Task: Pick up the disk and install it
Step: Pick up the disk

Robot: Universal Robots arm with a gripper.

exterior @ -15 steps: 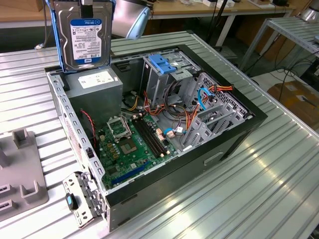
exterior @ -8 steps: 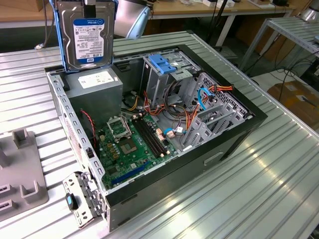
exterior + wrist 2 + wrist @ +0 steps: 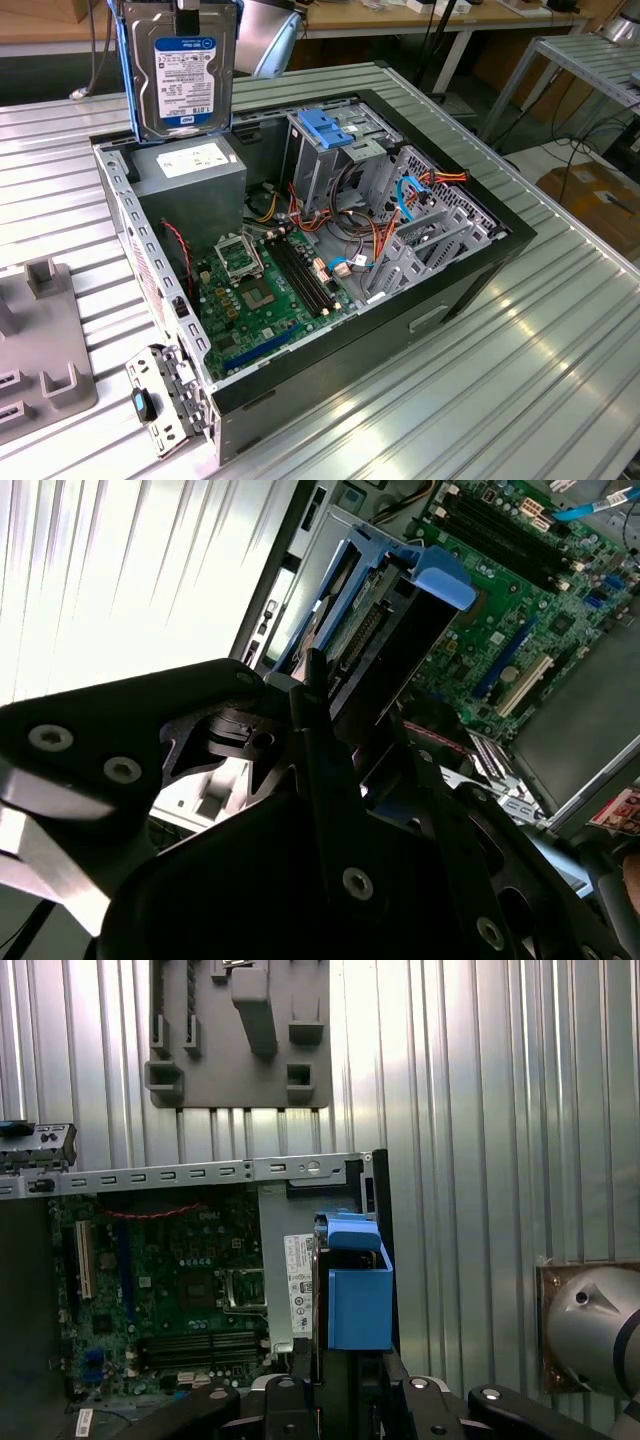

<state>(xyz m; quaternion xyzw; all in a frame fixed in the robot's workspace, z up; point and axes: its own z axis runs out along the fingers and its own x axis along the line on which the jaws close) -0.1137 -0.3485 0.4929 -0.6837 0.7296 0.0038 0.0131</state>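
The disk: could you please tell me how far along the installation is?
Pick-up looks done: the disk hangs clear above the open computer case. In hand: the gripper is shut on it. Left: the disk is not yet seated inside the case.

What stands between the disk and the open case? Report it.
Nothing visible. The gripper holds the disk upright above the case, near its grey power supply box; the case's side is open and only air lies between.
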